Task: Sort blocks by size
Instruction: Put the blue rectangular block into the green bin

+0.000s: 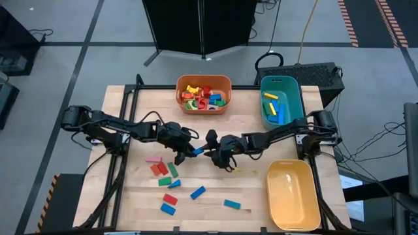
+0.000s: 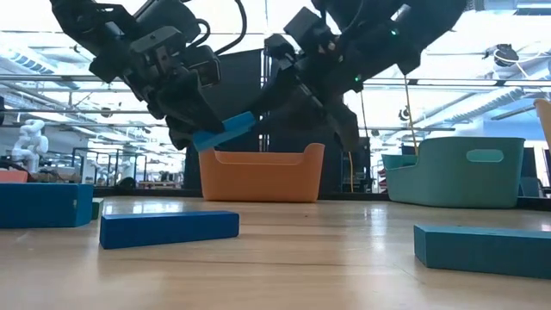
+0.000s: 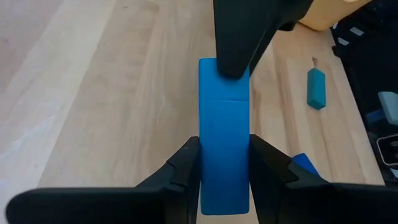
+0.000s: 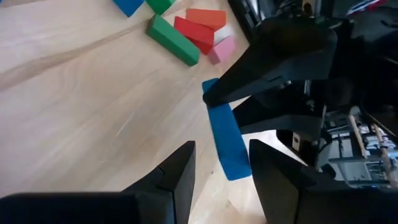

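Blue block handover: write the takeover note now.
Left gripper: shut on the long flat blue block, held above mid-table.
Right gripper: jaws open, facing that block's free end, not gripping.
Done: some blocks lie in the orange plastic bin and the teal plastic bin.
Left: loose blocks on the wooden table; the yellow plastic bin holds none.

grey tiled floor around the wooden table; striped hazard tape in a far corner, a dark cabinet behind, cables trailing. overhead lights glow beyond.
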